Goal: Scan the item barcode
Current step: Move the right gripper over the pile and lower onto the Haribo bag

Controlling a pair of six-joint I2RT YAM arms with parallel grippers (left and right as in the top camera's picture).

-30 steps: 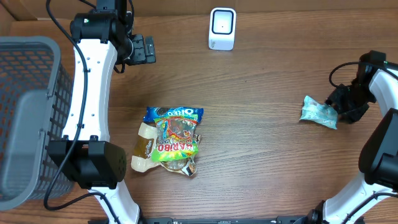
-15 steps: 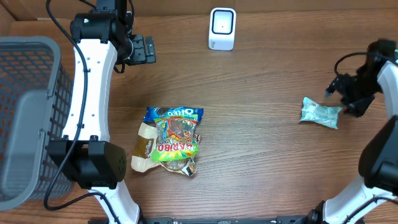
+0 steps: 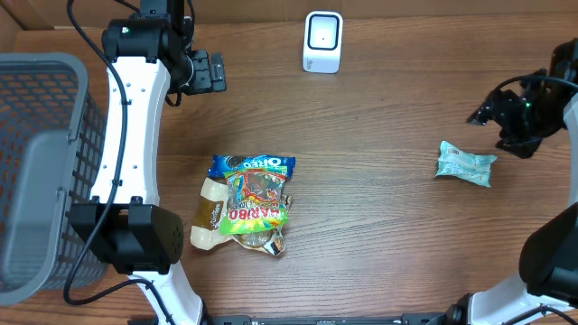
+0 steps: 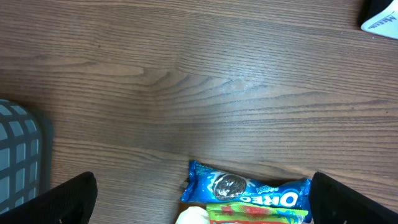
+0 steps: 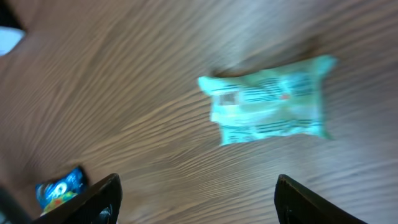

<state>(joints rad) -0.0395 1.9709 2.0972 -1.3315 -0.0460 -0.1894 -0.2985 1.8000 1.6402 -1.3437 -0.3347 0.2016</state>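
White scanner on wood-grain table

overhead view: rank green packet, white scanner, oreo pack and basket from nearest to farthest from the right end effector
1. green packet, on the table beside the right end effector
2. white scanner, top centre
3. oreo pack, in the pile left of centre
4. basket, far left edge
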